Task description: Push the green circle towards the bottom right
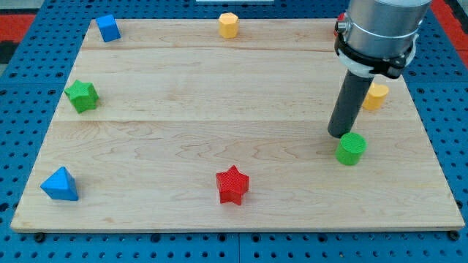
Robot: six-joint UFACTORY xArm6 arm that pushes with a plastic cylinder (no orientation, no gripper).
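Near the view's bottom: red star (232, 184), blue triangle (60, 184) at bottom left. A bit farther, at the right: green circle (351, 148), small, hard, likely light and quick to slide on the smooth wooden board (219, 95). My tip (338, 134) just beside its upper-left edge, maybe touching. No pincer here, only a rod, so no holding, just pushing. Best spot to push: that upper-left side, dead centre, or the round block may slip off sideways. Farther back: green star (82, 96), yellow block (376, 96). Farthest: blue cube (108, 28), yellow hexagon (229, 25).
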